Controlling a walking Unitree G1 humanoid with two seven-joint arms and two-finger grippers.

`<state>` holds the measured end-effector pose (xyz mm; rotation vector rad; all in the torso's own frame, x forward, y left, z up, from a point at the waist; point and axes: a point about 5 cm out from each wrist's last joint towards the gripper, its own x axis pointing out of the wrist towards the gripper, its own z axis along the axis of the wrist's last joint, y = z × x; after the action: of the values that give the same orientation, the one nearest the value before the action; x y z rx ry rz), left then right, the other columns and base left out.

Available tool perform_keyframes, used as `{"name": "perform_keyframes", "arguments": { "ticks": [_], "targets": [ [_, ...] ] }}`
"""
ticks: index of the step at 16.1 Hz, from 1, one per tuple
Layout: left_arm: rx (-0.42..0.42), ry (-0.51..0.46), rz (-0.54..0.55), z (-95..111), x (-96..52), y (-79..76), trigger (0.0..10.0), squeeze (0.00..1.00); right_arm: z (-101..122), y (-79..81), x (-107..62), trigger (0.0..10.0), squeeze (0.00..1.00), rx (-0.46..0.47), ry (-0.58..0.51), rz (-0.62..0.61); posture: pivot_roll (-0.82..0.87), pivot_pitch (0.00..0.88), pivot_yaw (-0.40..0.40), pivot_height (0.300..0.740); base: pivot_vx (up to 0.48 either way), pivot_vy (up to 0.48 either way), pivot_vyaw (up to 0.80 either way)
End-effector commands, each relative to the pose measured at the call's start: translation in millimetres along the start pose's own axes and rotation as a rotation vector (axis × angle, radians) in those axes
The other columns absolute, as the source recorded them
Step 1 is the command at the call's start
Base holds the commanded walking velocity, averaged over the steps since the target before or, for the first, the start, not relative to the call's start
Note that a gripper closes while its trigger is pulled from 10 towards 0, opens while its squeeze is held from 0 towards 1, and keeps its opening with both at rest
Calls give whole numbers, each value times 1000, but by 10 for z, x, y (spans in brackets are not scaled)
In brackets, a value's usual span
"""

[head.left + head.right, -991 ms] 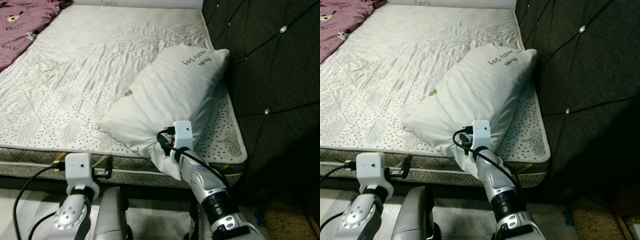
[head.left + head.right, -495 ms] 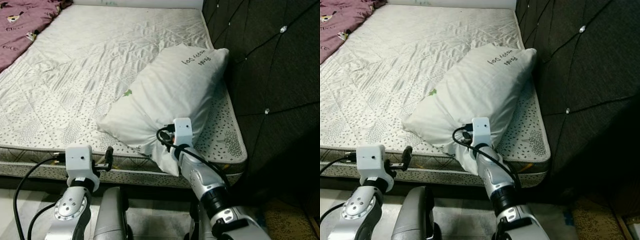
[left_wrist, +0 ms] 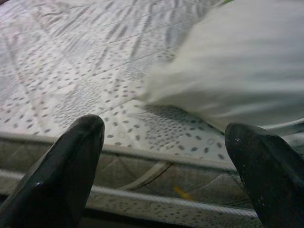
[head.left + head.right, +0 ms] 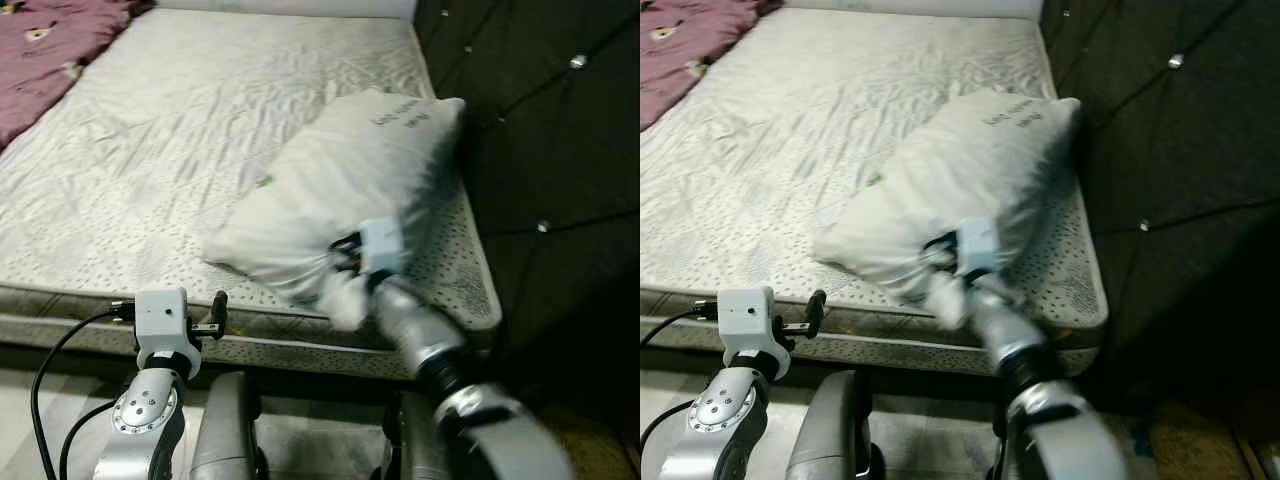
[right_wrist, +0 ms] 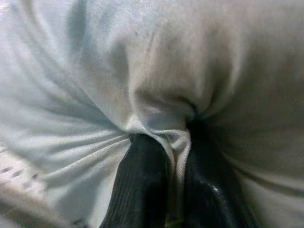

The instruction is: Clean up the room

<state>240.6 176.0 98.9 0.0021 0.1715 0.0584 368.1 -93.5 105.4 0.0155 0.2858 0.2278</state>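
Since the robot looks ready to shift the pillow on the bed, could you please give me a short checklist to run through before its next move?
1. Right pincer shut on a fold of the pillow: ok, cloth is pinched between both fingers.
2. Grip is deep enough to carry the pillow: cannot tell; only a small bunch of fabric is held.
3. Left pincer open and free: ok, it holds nothing and faces the mattress edge.
4. Pillow rests on the mattress beside the dark headboard: ok.
5. Head views sharp enough to judge position: not ok, the right arm is blurred.
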Motion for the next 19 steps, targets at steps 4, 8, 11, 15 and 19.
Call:
{"name": "perform_keyframes", "arguments": {
  "ticks": [4, 8, 11, 15, 19],
  "targets": [
    [6, 17, 12, -33, 11, 6, 10000, 0, 718, -1082, -148, 0, 0, -55, -201, -286, 130, 80, 16, 576, 0, 0, 0],
    [17, 14, 15, -23, 32, 26, 10000, 0, 1170, -1684, -433, 0, 0, -87, -310, -480, 129, 77, 24, 576, 0, 0, 0],
    [21, 10, 20, -10, 44, 30, 10000, 0, 1160, -1820, -535, 0, 0, -124, -336, -494, 126, 78, 27, 576, 0, 0, 0],
    [23, 15, 14, -27, 33, 23, 10000, 0, 690, -1688, -521, 0, 0, -124, -317, -438, 114, 82, 37, 576, 0, 0, 0],
    [29, 14, 3, -11, 64, 18, 10000, 0, 186, -1330, -676, 0, 0, -124, -310, -355, 107, 83, 43, 576, 0, 0, 0]
  ]
}}
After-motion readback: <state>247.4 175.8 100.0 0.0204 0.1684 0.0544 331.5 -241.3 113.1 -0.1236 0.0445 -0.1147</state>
